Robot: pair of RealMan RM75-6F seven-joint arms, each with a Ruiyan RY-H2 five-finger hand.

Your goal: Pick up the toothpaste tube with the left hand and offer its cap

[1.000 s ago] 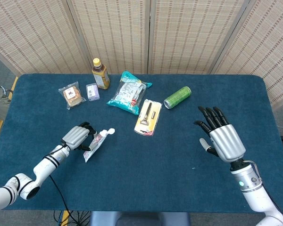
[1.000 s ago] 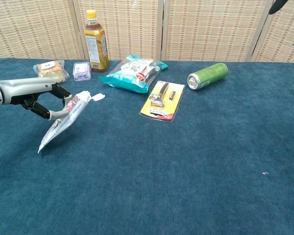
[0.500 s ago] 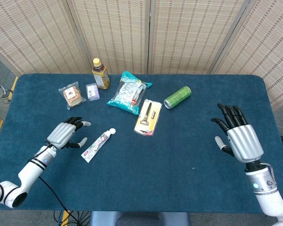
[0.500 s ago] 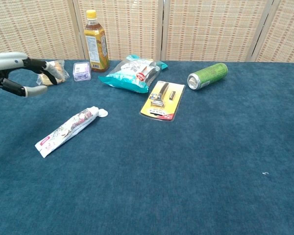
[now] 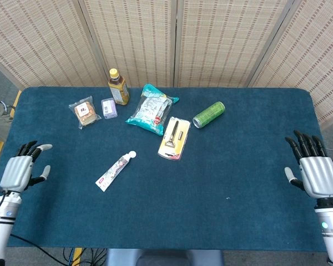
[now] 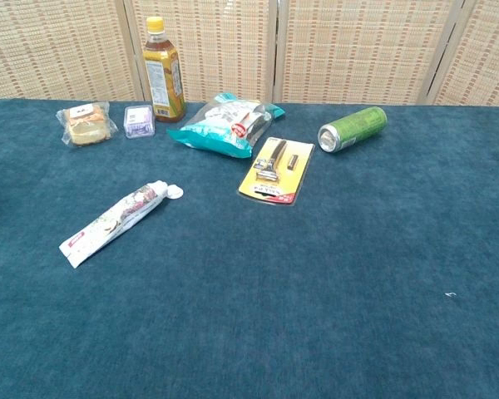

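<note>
While flat on the table [image 5: 238,183], toothpaste tube [image 5: 114,172] diagonal, cap [image 5: 131,154] up-right; both robot hands empty, fingers spread.

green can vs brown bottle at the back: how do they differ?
The green can lies on its side; the brown bottle stands upright. The can is metal with its open end facing the camera; the bottle has a yellow cap. The can sits right of the snack bag, the bottle left. Both rest on the blue table.

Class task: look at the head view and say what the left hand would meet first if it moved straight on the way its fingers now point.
The left hand points away from the robot and slightly right, along the table's left edge. That line looks free; the wrapped snack lies further right, probably off it. Height is unclear.
</note>
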